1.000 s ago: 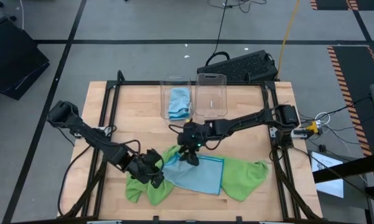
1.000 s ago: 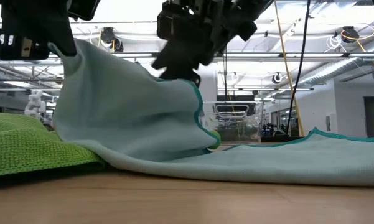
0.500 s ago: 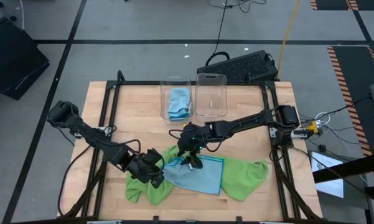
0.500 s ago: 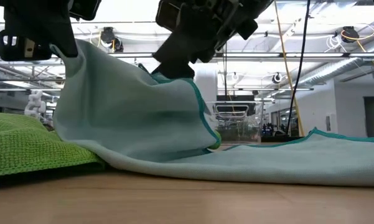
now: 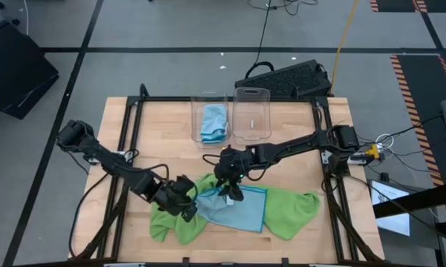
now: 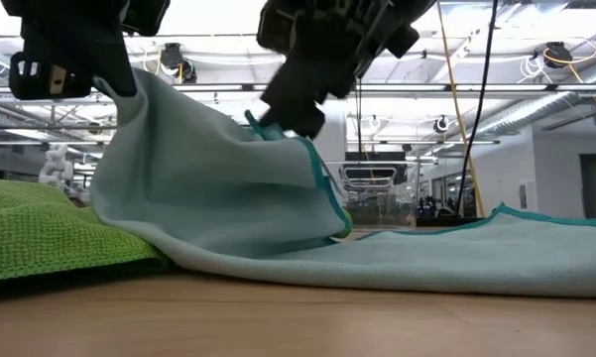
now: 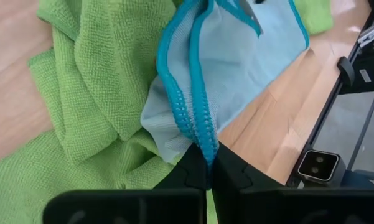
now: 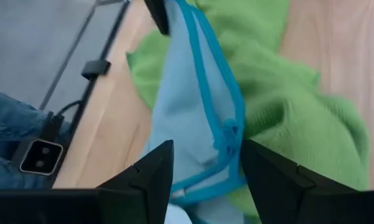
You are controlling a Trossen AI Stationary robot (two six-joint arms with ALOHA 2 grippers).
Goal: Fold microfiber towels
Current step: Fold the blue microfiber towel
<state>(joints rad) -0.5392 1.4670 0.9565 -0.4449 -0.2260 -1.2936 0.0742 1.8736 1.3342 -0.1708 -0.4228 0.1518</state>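
Note:
A light blue microfiber towel (image 5: pixel 237 213) lies at the table's near middle, over two lime green towels (image 5: pixel 174 225) (image 5: pixel 295 210). Its left part is raised off the table. My left gripper (image 5: pixel 187 206) is shut on that raised part's hem. My right gripper (image 5: pixel 230 193) stands open at the raised hem (image 6: pixel 278 131) farther right. Its two fingers (image 8: pixel 158 177) are on either side of the bunched hem (image 8: pixel 229 132). From there the cloth drops to the part lying flat (image 6: pixel 496 253). My left gripper pinches the blue towel's teal hem (image 7: pixel 202 144) between its two fingertips, where two hemmed edges run together. The fingers slant down from the table's left. The cloth is lifted there and slopes down to the table. My right gripper: one finger (image 6: pixel 296 111) lies at the raised hem, but I cannot tell whether it touches.
Two clear bins (image 5: pixel 210 133) (image 5: pixel 252 132) stand at the far middle, and the left one has a folded blue towel (image 5: pixel 213 121) in it. A black case (image 5: pixel 286 78) lies beyond the far edge. Bare wood (image 5: pixel 148 148) shows left and right of the bins.
My right gripper has rolled a little at the towel's raised hem, and the hem beside it has bunched and shifted slightly toward my left gripper. The rest of the towel lies as before.

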